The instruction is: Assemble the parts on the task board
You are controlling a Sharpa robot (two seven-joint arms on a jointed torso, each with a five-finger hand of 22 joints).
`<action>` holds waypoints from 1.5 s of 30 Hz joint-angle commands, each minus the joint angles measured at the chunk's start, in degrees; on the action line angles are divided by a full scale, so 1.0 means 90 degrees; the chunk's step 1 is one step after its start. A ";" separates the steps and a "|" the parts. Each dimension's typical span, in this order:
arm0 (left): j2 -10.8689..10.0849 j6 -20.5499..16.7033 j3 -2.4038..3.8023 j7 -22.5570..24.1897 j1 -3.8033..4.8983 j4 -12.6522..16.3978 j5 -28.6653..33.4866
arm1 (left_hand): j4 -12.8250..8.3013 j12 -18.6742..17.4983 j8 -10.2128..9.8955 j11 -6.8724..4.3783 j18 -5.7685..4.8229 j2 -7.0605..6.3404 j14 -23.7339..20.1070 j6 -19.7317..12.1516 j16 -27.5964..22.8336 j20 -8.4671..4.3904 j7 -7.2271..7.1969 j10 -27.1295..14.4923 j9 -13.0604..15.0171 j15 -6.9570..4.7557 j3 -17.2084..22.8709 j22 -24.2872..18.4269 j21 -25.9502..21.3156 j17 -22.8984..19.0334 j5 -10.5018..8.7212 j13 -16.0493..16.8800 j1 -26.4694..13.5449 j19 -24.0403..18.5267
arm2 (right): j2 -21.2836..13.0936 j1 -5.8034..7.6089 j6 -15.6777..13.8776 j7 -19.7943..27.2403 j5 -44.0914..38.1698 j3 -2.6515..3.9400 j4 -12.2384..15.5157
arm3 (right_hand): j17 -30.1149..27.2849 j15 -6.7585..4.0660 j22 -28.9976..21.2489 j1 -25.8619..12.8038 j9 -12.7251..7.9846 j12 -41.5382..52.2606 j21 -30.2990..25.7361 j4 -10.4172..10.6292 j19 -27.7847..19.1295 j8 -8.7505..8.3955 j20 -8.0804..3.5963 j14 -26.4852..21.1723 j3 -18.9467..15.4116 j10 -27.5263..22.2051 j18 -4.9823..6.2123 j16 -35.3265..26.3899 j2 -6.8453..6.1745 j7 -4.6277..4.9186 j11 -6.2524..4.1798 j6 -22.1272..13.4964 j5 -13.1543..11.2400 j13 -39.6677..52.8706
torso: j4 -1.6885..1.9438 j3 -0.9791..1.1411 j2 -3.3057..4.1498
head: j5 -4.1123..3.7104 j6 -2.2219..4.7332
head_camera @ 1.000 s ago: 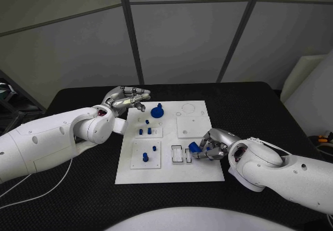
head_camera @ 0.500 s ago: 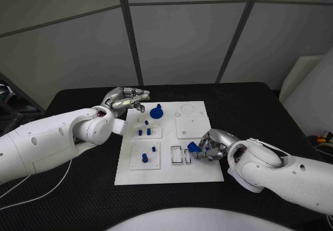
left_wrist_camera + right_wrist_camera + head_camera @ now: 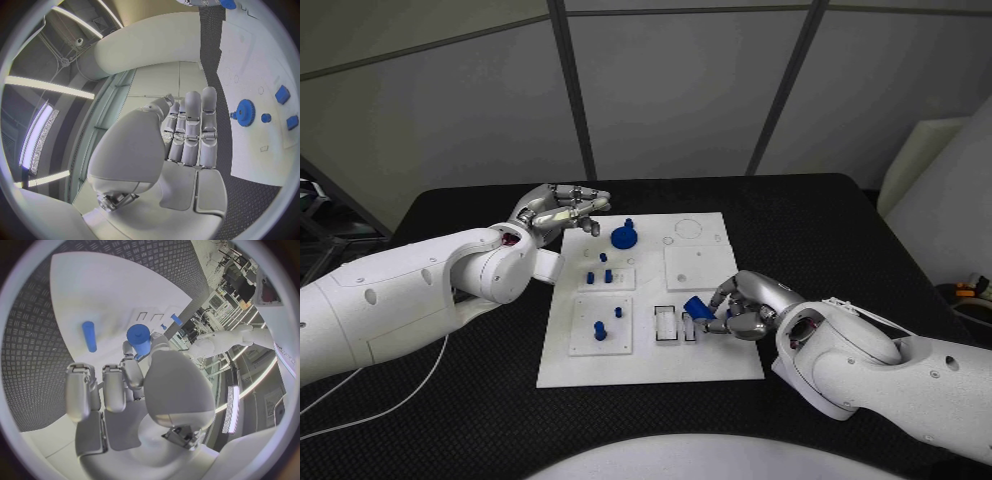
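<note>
- The task board lay in the middle of the black table, and everything else I place against it.
- The right hand stood over the board's near right part, its fingers closed round a small blue cylinder. The right wrist view showed that piece pinched at the fingertips and pointing down toward the plate.
- It was held just beside the pair of small rectangular slots in the board's near middle. I judged the piece was carried there for seating in or near one of those openings; which one I could not tell.
- The left hand hovered off the board's far left corner, touching nothing. Its fingers lay straight and side by side in the left wrist view, released and holding no part. That looked like a waiting pose, kept clear of the other arm's work.
- A blue gear stood on the board's far left area, nearest that idle hand.
- Small blue pegs stood in the left middle block, and two more blue pegs in the near left block. These seemed already seated, though I could not see how deeply.
- Another blue rod lay flat on the board near the right hand, apart from the held piece.
</note>
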 commanded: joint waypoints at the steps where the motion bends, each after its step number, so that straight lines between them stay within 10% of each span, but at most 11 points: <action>1: 0.0006 0.0058 0.0005 0.0034 0.0008 -0.0012 0.0011 | -0.0012 0.0046 0.0045 0.0013 -0.0079 0.0010 -0.0033 -0.0057 -0.0043 0.0012 -0.0001 -0.0052 0.0008 0.0034 0.0046 0.0011 -0.0023 -0.0011 -0.0019 0.0001 -0.0091 -0.0015 | 0.0018 0.0012 -0.0354 0.0163 0.0112 0.0007 0.0070 | -0.0002 -0.0049 0.1105 -0.0006 0.0057 0.0014 0.0015 0.0000 0.0199 0.0035 -0.0035 0.0350 -0.0039 0.0028 -0.0068 0.0024 0.0033 -0.0047 -0.0015 0.0058 0.0021 -0.0011 | -0.0003 0.0005 0.0016 | 0.0035 0.0015; 16: 0.0061 0.0063 0.0005 0.0030 0.0007 -0.0040 0.0011 | -0.0012 0.0046 0.0045 0.0013 -0.0079 0.0010 -0.0033 -0.0057 -0.0043 0.0012 -0.0001 -0.0052 0.0008 0.0034 0.0046 0.0011 -0.0023 -0.0011 -0.0019 0.0001 -0.0091 -0.0015 | 0.0528 0.0016 0.0376 -0.0045 0.0336 0.0014 -0.0239 | -0.0101 -0.0076 0.1023 -0.0574 0.0120 -0.0174 -0.0060 0.0028 0.0119 0.0140 -0.0052 0.0316 -0.0296 -0.0037 -0.0041 -0.0041 0.0217 -0.0117 -0.0057 0.0234 -0.0030 -0.0104 | 0.0060 -0.0014 -0.0002 | 0.0061 -0.0008; 37: 0.0058 0.0057 0.0005 0.0021 0.0008 -0.0024 0.0011 | -0.0012 0.0053 0.0050 0.0015 -0.0078 0.0015 -0.0034 -0.0061 -0.0043 0.0014 0.0000 -0.0057 0.0009 0.0035 0.0050 0.0012 -0.0025 -0.0012 -0.0019 0.0002 -0.0103 -0.0015 | 0.0911 0.0019 0.0547 -0.0264 0.0356 0.0017 -0.0583 | -0.0087 -0.0120 0.1020 -0.0827 0.0192 -0.0213 -0.0067 0.0025 0.0113 0.0226 -0.0095 0.0319 -0.0450 -0.0022 -0.0039 -0.0046 0.0271 -0.0172 -0.0106 0.0319 -0.0188 -0.0077 | 0.0032 -0.0011 0.0005 | 0.0091 -0.0034; 45: 0.0053 0.0058 0.0005 0.0018 0.0008 -0.0023 0.0011 | -0.0012 0.0053 0.0050 0.0015 -0.0078 0.0015 -0.0034 -0.0061 -0.0043 0.0014 0.0000 -0.0057 0.0009 0.0035 0.0050 0.0012 -0.0025 -0.0012 -0.0019 0.0002 -0.0103 -0.0015 | 0.0983 0.0019 0.0408 -0.0150 0.0356 0.0017 -0.0638 | -0.0184 -0.0108 0.0960 -0.1246 0.0270 -0.0367 -0.0127 0.0028 0.0056 0.0265 -0.0094 0.0298 -0.0671 -0.0079 -0.0021 -0.0119 0.0089 -0.0152 -0.0086 0.0233 -0.0988 -0.0140 | 0.0030 -0.0011 0.0002 | 0.0097 -0.0028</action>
